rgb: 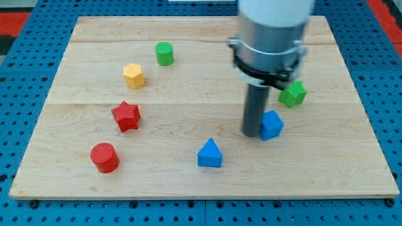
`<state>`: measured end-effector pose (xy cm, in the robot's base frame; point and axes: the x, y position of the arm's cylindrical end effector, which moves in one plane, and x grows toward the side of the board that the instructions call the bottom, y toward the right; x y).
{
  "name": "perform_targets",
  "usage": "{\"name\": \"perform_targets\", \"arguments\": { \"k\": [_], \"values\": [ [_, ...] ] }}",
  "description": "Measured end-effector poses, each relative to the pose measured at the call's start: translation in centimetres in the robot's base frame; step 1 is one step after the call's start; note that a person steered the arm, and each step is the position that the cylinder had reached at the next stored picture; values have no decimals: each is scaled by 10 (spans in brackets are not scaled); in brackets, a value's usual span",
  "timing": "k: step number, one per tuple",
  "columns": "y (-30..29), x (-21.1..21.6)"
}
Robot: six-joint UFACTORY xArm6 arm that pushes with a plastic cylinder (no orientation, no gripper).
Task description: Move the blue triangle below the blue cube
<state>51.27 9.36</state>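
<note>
The blue triangle (210,154) lies low on the wooden board, left of and below the blue cube (272,124). My tip (252,133) rests on the board just left of the blue cube, touching or nearly touching its left side. The tip is up and to the right of the blue triangle, about a block's width away. The rod rises into the wide grey arm body at the view's top.
A green star-like block (293,93) sits up and right of the blue cube. A green cylinder (164,53), a yellow hexagon (133,75), a red star (126,115) and a red cylinder (104,157) spread over the board's left half. The board (75,182) lies on a blue pegboard.
</note>
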Motion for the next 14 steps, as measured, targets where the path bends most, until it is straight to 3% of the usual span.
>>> {"name": "perform_targets", "arguments": {
  "k": [2, 4, 5, 6, 7, 8, 9, 10, 11, 13, 14],
  "values": [
    [6, -4],
    [-116, -31],
    [-159, 2],
    [-158, 29],
    [-111, 68],
    [-41, 69],
    [-9, 85],
    [-66, 106],
    [-119, 91],
    [-182, 17],
    [-127, 19]
  ]
}}
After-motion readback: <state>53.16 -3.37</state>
